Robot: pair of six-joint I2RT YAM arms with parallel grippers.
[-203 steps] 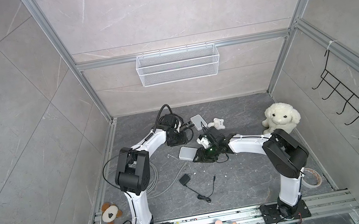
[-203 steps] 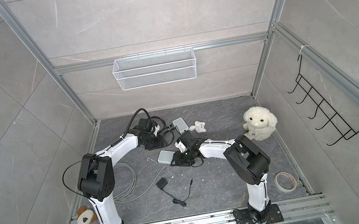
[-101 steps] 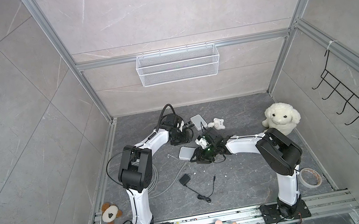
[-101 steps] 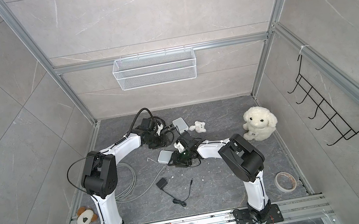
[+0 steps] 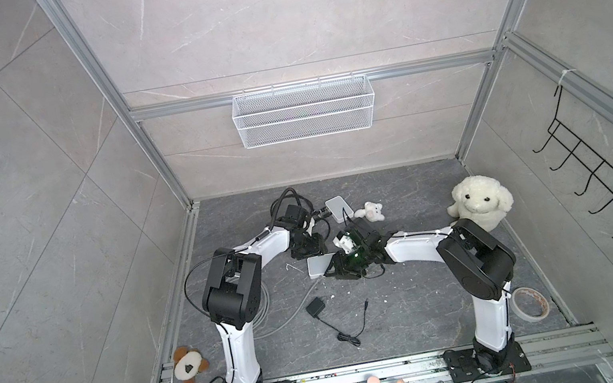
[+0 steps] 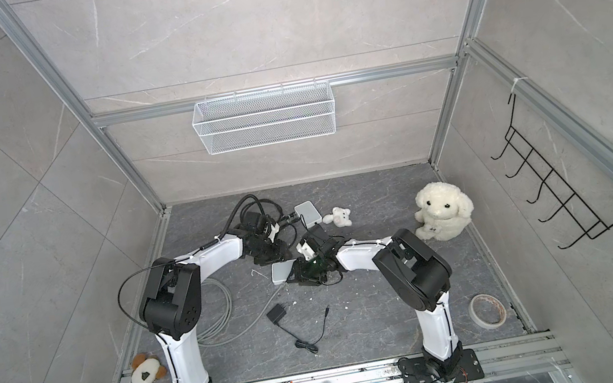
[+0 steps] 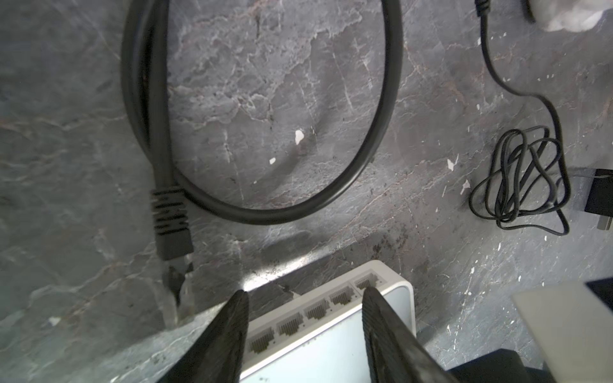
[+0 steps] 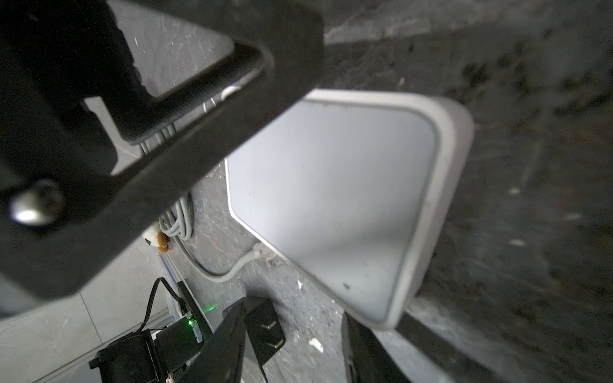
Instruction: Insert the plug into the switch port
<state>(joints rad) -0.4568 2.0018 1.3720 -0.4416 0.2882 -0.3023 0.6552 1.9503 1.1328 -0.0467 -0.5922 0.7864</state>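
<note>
You are at the pick-up step: the plug (image 7: 172, 225) is not in hand yet. It lies flat on the table (image 7: 282, 99) at the end of a thick black cable (image 7: 146, 99) that curls in a loop. Its clear tip points toward the switch (image 7: 315, 351) but stops short of it, just beside the row of ports (image 7: 316, 311). In both top views the switch sits near the middle of the frame, between the two grippers.

Your left gripper (image 7: 303, 293) hangs over the port edge of the switch. Its jaws are parted by a gap that spans several ports, and it holds nothing. One finger crosses above the white top without pinching it. Your right gripper (image 8: 293, 311) is also parted and empty, its tips low beside a corner of what I take to be the same switch, not clamped on it.

Next, I'd judge, you need to shift the left gripper sideways to the plug. Close on the ribbed black boot rather than the clear tip, lift, and turn it square to an empty port. The right gripper looks well placed to brace the switch against the push. Watch the stiff loop: it may twist the plug off line.
</note>
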